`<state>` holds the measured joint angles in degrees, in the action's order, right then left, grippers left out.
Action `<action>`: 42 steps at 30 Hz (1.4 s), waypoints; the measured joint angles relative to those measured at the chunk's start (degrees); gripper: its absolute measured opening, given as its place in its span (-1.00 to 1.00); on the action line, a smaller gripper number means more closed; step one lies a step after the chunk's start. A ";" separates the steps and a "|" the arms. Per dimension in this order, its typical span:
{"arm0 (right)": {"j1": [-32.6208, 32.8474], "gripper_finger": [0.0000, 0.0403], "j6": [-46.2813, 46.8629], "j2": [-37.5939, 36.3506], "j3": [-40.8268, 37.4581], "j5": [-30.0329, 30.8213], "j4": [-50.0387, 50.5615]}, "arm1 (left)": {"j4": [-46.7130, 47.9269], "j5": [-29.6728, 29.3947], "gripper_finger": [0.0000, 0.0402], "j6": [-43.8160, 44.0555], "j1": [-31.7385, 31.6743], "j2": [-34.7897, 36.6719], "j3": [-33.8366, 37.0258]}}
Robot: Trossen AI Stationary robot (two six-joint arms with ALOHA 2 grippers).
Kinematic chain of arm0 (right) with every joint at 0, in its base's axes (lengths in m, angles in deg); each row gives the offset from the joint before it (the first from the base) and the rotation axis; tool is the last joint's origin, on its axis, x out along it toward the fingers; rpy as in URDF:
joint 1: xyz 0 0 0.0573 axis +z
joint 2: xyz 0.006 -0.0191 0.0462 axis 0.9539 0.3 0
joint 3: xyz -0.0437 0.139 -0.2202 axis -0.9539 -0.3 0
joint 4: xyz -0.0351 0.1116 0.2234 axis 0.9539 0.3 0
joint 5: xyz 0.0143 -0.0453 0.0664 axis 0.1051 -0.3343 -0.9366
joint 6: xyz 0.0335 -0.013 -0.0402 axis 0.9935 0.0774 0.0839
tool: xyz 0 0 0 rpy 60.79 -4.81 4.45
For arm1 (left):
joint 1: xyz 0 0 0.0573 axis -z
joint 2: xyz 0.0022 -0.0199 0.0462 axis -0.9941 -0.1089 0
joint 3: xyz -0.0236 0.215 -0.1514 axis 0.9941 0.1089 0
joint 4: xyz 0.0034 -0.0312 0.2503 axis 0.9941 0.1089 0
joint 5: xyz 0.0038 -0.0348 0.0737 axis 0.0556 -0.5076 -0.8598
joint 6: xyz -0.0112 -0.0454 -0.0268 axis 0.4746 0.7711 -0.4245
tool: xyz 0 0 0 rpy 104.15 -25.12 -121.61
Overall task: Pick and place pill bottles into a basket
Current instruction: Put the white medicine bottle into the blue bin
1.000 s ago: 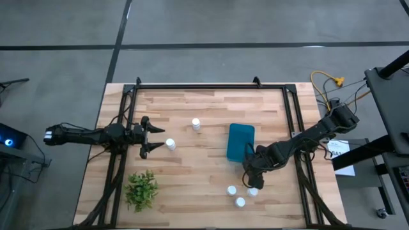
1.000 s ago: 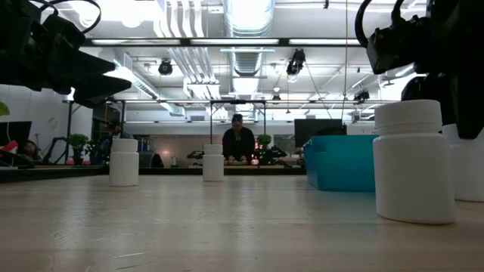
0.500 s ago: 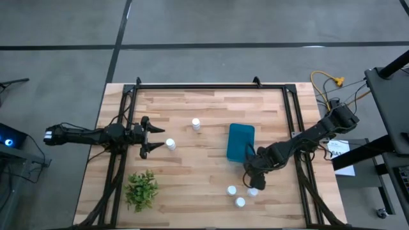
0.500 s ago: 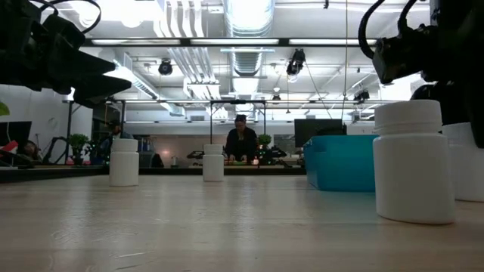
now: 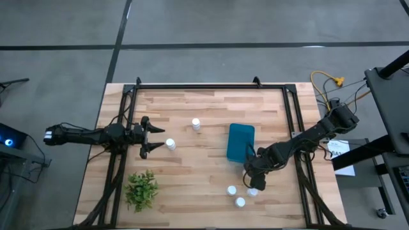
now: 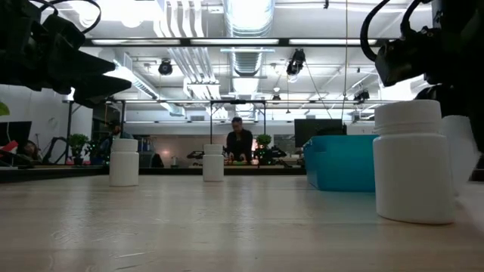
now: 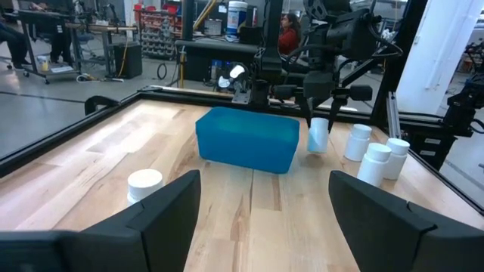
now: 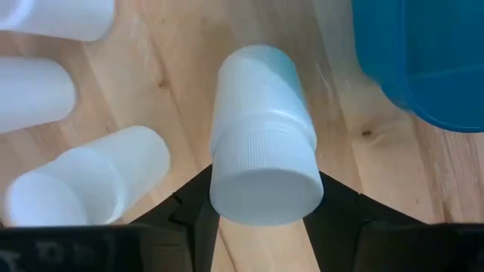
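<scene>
My right gripper (image 5: 251, 179) points down just in front of the teal basket (image 5: 241, 142), shut on a white pill bottle (image 8: 261, 128). Three more bottles stand close by (image 5: 231, 190) (image 5: 240, 202) (image 5: 254, 191). Two others stand upright on their bases further left (image 5: 195, 124) (image 5: 170, 144). My left gripper (image 5: 153, 137) waits open and level at the table's left edge, next to the nearer of those two. My right gripper pinches the bottle's ribbed white cap (image 8: 227, 189) between its two fingers (image 8: 336, 208), one on each side. The fingers come from above, pointing down. The bottle (image 7: 318, 136) stands upright under them. Whether its base is on the wood cannot be told.
A green leafy plant (image 5: 141, 190) sits near the table's front left. Black frame rails (image 5: 211, 87) run along the far, left and right edges. A person (image 6: 237, 143) stands in the room beyond the table.
In the low view a dark finger of my right gripper has moved in across the right side of the bottle at the picture's right edge. The bottles and basket have kept their places.
</scene>
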<state>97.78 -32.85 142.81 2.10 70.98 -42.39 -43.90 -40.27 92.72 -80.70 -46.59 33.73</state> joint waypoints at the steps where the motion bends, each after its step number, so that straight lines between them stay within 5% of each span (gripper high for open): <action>1: 0.00 -0.27 -0.06 0.02 0.24 0.02 0.16 | 0.02 0.00 0.37 0.01 0.00 0.00 0.00; 13: 0.00 -0.29 -1.38 0.00 4.46 0.15 1.68 | -0.01 0.00 0.37 0.00 -0.07 0.00 0.00; 25: -0.86 -0.29 -9.15 0.00 20.81 0.84 25.48 | 0.03 0.00 0.37 0.00 -0.04 0.00 0.00; 42: -16.80 -0.29 -28.02 3.05 28.49 1.96 40.73 | 0.00 -0.02 0.37 0.00 -0.04 0.02 0.00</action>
<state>80.98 -60.87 145.86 30.59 72.94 -1.66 -43.90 -40.29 92.71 -80.74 -46.57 33.73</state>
